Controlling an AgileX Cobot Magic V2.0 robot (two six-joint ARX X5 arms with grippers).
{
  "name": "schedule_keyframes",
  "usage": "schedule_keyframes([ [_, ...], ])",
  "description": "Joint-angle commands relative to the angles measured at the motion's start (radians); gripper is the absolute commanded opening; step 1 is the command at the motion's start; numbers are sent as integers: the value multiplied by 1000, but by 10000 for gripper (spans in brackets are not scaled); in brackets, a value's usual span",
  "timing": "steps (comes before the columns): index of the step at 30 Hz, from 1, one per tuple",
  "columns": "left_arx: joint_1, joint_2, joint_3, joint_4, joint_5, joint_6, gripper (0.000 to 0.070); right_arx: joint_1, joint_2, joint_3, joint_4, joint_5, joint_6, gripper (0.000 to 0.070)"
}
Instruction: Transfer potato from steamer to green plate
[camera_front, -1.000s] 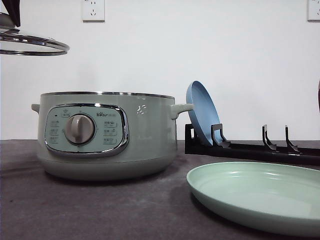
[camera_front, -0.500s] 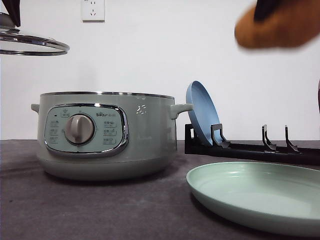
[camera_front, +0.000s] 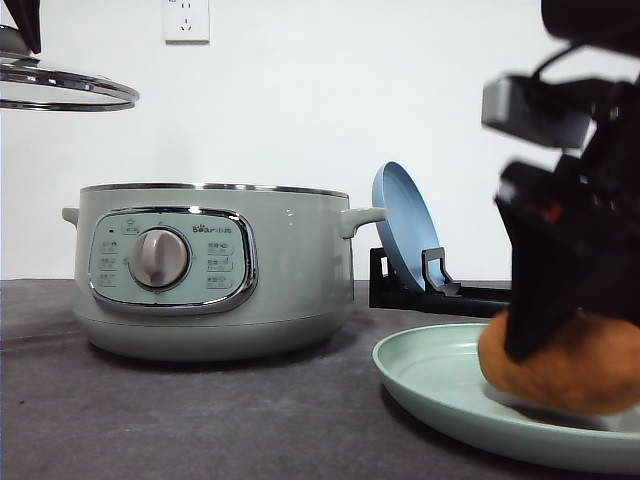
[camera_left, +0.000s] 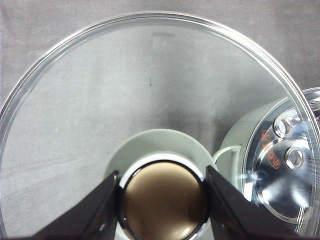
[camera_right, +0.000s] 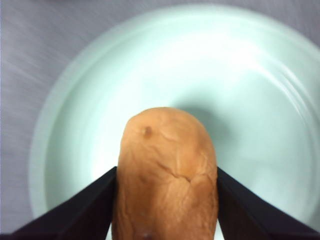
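My right gripper (camera_front: 560, 300) is shut on the orange-brown potato (camera_front: 565, 368), holding it low inside the pale green plate (camera_front: 430, 372) at the front right. I cannot tell whether the potato touches the plate. From the right wrist, the potato (camera_right: 166, 165) sits between the dark fingers (camera_right: 82, 212) over the green plate (camera_right: 250, 90). The sage-green steamer (camera_front: 210, 270) stands uncovered at centre left. My left gripper (camera_left: 164, 197) is shut on the knob of the glass lid (camera_left: 150, 75). It holds that lid (camera_front: 62, 92) high, left of the steamer (camera_left: 280, 160).
A blue plate (camera_front: 402, 228) stands upright in a black dish rack (camera_front: 395, 288) behind the green plate. The rack runs along the back right. Dark grey table (camera_front: 200, 420) lies open in front of the steamer. A white wall is behind.
The right arm has come down from the upper right with the potato, from high above the table into the green plate. The lid and steamer have not moved.
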Motion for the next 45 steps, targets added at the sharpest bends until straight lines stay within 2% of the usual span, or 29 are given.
schedule_keyframes([
  [1,2,-16,35,29,3,-5,1,-4,29,6,20,4,8,314],
  [16,2,-16,35,31,3,-5,1,-26,67,6,78,4,5,327],
  [21,2,-16,35,31,3,-5,1,-26,51,12,76,4,9,500],
  [24,2,-16,35,31,3,-5,1,-26,19,36,52,3,15,551],
  [28,2,-16,35,31,3,-5,1,-26,-53,124,-64,3,23,557],
  [36,0,-16,34,30,3,-5,1,-26,-217,421,-403,4,7,622],
  [45,-38,-16,33,26,3,-10,1,-26,-390,681,-599,59,3,632],
])
